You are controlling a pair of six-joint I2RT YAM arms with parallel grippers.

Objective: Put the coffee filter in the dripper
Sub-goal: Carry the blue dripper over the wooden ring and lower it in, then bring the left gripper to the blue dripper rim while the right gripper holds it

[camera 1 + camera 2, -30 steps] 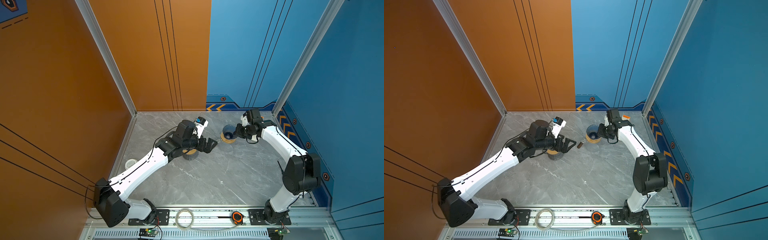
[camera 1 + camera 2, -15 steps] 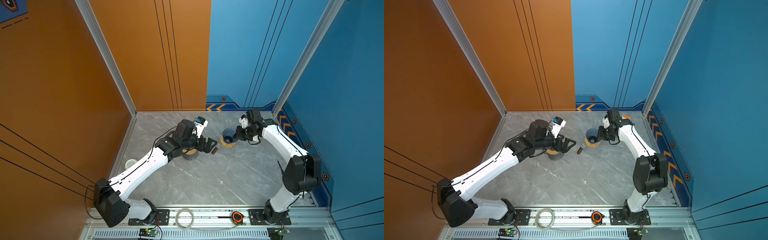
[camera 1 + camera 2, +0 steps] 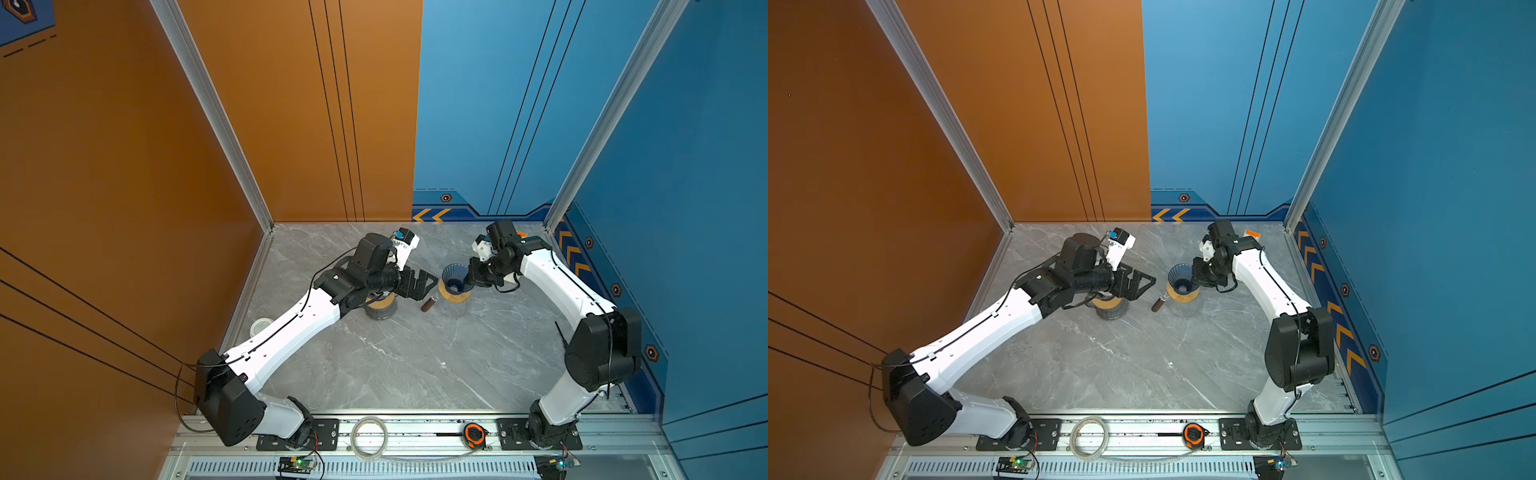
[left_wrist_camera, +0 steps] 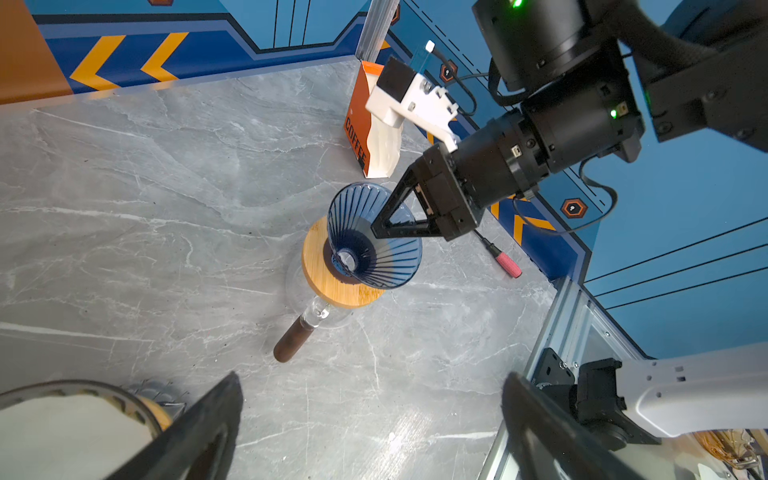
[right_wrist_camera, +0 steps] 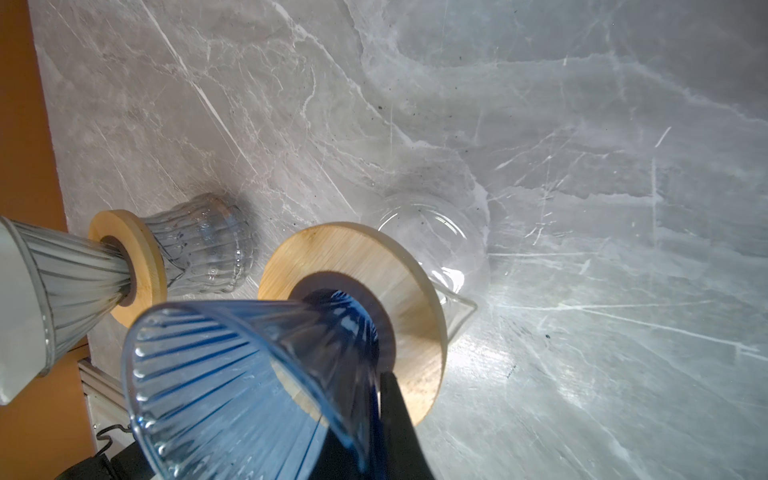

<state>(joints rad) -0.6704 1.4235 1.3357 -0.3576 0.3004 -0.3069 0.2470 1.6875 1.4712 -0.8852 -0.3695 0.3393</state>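
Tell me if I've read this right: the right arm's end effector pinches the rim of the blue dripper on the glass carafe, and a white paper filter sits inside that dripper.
Not quite. The right end effector does pinch the rim of the blue dripper on the glass carafe, but that dripper is empty: the left wrist view shows bare ribs down to its hole.

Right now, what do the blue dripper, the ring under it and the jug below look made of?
Blue dripper: see-through ribbed glass or plastic, glossy. Ring: pale wood, perhaps bamboo, visible grain, matt. Jug: clear glass, likely, with bright glints.
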